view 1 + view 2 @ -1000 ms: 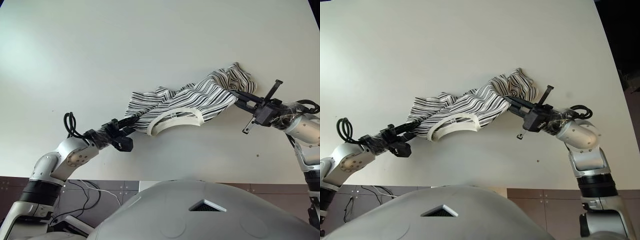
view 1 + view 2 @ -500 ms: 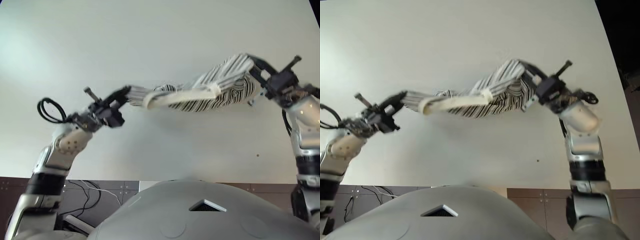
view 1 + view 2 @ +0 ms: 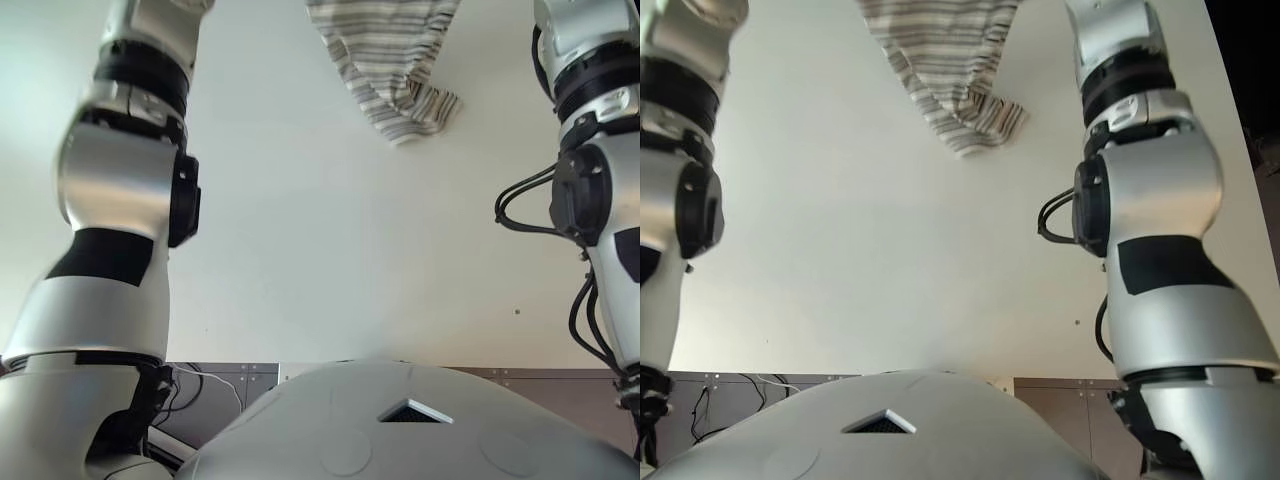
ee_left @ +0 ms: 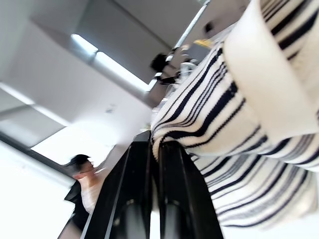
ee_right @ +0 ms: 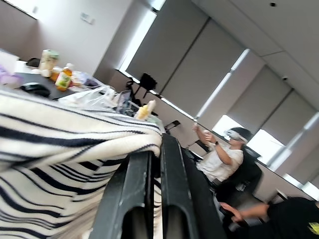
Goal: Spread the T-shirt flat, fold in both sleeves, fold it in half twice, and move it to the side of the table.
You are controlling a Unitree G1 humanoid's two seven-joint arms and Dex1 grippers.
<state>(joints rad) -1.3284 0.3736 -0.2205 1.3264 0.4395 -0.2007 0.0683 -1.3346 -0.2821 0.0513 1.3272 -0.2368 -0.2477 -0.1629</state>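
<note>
The striped T-shirt hangs in the air at 12 o'clock, over the far part of the white desk. Its lowest bit is a crumpled lump at about 1 o'clock. I cannot tell if that lump touches the desk.

The left arm stands up tall at 9 o'clock and the right arm at 3 o'clock.

The left pincer is squeezed tight on a fold of the shirt. The right pincer is squeezed tight on another edge of it.

The shirt looks soft, light and floppy. It will likely sag and bunch up when it is let down, so it needs pulling out flat. It will not break. I think the best places to hold it are two edge spots far apart, like the shoulders or the bottom corners, so it opens wide.

The wrist views give the two grips up close, with cloth pinched between the black fingers. The eye views give the hanging bottom of the shirt and the desk under it.
</note>
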